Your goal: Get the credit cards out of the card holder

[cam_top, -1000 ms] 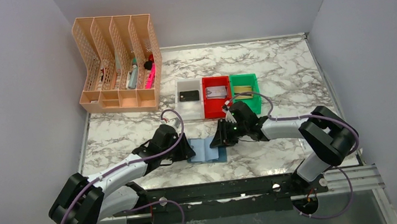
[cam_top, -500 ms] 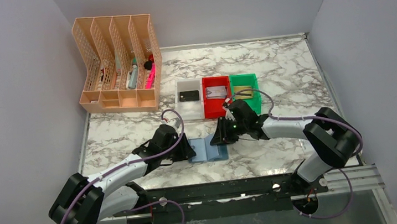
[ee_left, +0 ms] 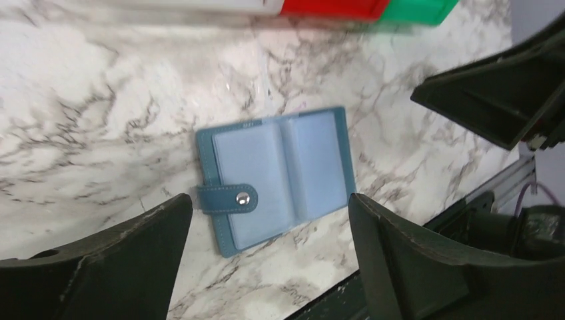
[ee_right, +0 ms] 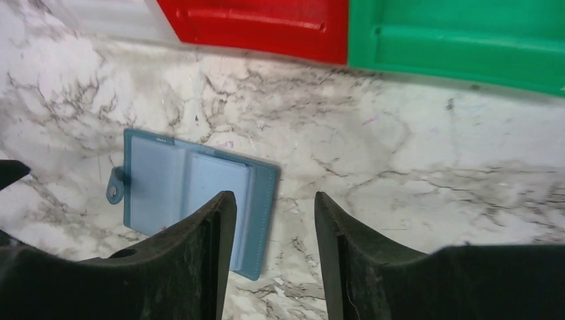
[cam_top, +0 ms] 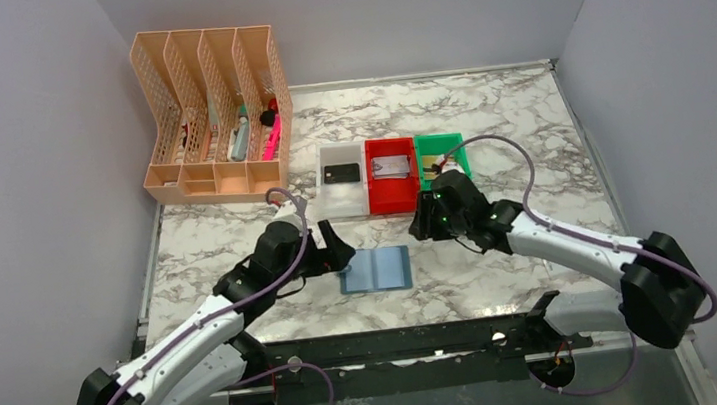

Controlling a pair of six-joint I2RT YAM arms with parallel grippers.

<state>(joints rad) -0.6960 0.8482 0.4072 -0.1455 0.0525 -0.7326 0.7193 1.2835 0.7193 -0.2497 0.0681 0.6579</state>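
Note:
The blue card holder (cam_top: pixel 375 269) lies open and flat on the marble, its pale pockets (ee_left: pixel 276 175) showing no card. A strap with a snap (ee_left: pixel 230 199) sticks out at its side. A black credit card (cam_top: pixel 341 173) lies in the white bin (cam_top: pixel 346 204). A silver one (cam_top: pixel 390 167) lies in the red bin (cam_top: pixel 393 199), and a gold one (cam_top: pixel 434 161) shows partly in the green bin (cam_top: pixel 454 147). My left gripper (cam_top: pixel 337 250) hovers just left of the holder, wide open and empty. My right gripper (cam_top: pixel 422 221) hangs open above its far right corner (ee_right: pixel 263 180), touching nothing.
A peach mesh file rack (cam_top: pixel 215 117) with pens stands at the back left. The three bins sit in a row just behind the holder. Grey walls close in both sides, and a black rail (cam_top: pixel 400 344) runs along the near table edge.
Both grippers have let go of the card holder and pulled away. The left jaws spread wide and the arm lifted. The right arm lifted toward the bins. The holder now lies flat.

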